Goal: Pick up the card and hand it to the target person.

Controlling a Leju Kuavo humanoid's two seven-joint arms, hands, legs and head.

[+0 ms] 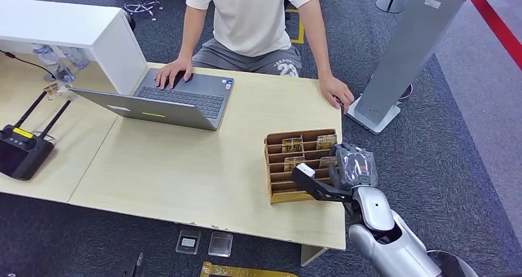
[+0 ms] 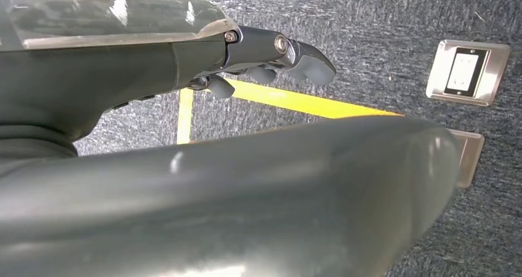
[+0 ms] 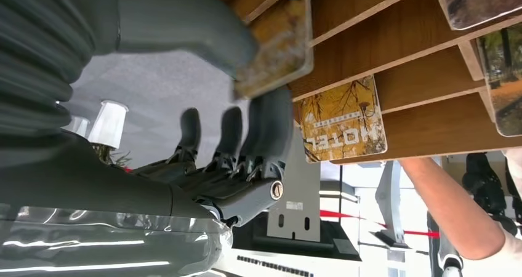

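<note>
Between thumb and fingers [image 3: 271, 129] | right hand [image 1: 348, 172] pinches card [image 3: 274, 46] at rack [image 1: 277, 188] | left hand [image 2: 271, 58] open, holding nothing

R arm [image 1: 394, 240]: silver, glossy rounded shells, dark joint gaps betw. segments. R hand [image 1: 351, 166]: grey back plate under clear shiny cover; black linkage bar w/ pale tip sticks out to one side. In R wrist view: grey ribbed cover, thick grey thumb [image 3: 184, 24], darker fingers [image 3: 228, 135] w/ smooth rounded tips, small round silver screw at the knuckle hinge. L hand [image 2: 246, 55]: same build, clear glossy cover over dark grey body, two round silver screws at hinge, dark fingers w/ lighter grey pads; thick grey thumb [image 2: 246, 197] w/ soft sheen.
</note>
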